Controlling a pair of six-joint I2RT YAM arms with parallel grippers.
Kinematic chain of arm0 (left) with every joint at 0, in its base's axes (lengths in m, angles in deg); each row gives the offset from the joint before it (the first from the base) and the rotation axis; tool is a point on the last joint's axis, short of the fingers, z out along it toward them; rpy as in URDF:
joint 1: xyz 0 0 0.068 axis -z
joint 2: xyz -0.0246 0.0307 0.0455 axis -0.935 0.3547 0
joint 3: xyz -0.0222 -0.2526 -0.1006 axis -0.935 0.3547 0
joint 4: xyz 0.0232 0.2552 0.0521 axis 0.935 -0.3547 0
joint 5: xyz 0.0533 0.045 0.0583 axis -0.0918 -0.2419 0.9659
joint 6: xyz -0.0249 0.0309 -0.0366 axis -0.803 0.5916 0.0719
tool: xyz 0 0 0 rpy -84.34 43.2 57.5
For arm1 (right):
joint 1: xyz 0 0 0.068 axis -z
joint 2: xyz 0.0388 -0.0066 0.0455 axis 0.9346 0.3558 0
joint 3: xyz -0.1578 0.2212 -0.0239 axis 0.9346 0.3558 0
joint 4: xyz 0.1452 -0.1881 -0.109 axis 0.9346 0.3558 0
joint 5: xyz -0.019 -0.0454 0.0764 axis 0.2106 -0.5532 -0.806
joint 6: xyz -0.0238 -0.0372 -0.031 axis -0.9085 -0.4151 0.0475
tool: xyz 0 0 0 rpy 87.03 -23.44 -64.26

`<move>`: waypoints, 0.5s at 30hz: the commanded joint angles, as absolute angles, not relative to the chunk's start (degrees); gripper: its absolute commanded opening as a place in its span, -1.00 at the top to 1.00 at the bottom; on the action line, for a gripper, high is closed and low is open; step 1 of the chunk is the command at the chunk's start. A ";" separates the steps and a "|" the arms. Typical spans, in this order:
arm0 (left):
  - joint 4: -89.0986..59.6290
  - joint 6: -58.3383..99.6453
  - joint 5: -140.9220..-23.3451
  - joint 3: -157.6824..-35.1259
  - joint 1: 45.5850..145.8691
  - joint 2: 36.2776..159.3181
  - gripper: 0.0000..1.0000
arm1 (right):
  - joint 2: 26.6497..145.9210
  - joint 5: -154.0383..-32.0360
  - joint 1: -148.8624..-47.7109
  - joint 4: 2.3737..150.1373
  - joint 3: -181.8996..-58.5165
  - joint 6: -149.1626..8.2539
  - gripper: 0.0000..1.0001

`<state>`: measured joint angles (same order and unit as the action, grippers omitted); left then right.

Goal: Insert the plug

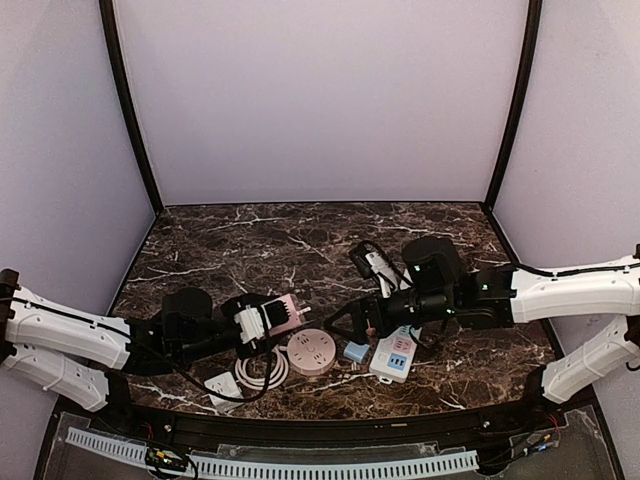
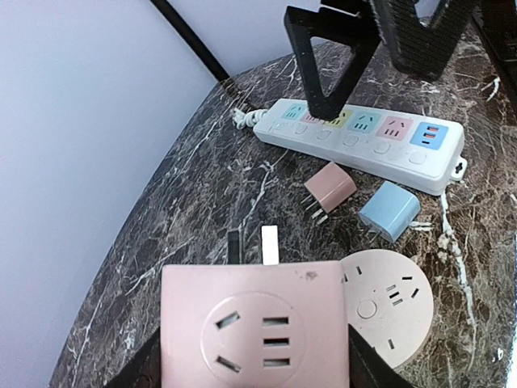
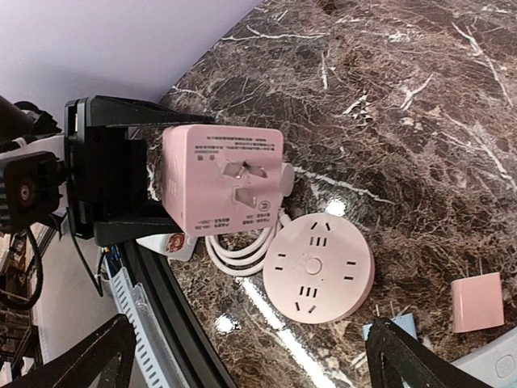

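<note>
Far left, seen from above: clamped between the fingers of the left gripper (image 1: pixel 272 318), a pink cube plug (image 1: pixel 288 311), held over the tabletop (image 1: pixel 230 240) just left of a round pink socket (image 1: pixel 310 352). Only from the left wrist: the cube's outlet face, with two prongs poking out past its far edge. Only from the right wrist: the prong face with its printed label, and a coiled white cable (image 3: pixel 242 252) below the cube. Further right, close by the round socket, a small pink adapter (image 2: pixel 329 187) and a blue adapter (image 2: pixel 389 212), lying just apart. Beyond them, a white power strip (image 2: pixel 363 137) with coloured outlets. Rightmost, the right gripper (image 1: pixel 347 320), spread wide and gripping nothing, hanging over the strip.
</note>
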<state>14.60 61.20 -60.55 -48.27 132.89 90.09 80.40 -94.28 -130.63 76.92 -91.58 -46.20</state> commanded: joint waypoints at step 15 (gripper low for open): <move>11.64 69.36 -72.56 -53.94 133.10 91.89 0.90 | 89.29 -103.89 -130.33 70.56 -96.35 -46.25 -0.97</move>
<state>12.85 69.58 -69.58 -52.05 132.89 92.34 87.35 -101.71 -130.59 73.90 -94.13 -45.28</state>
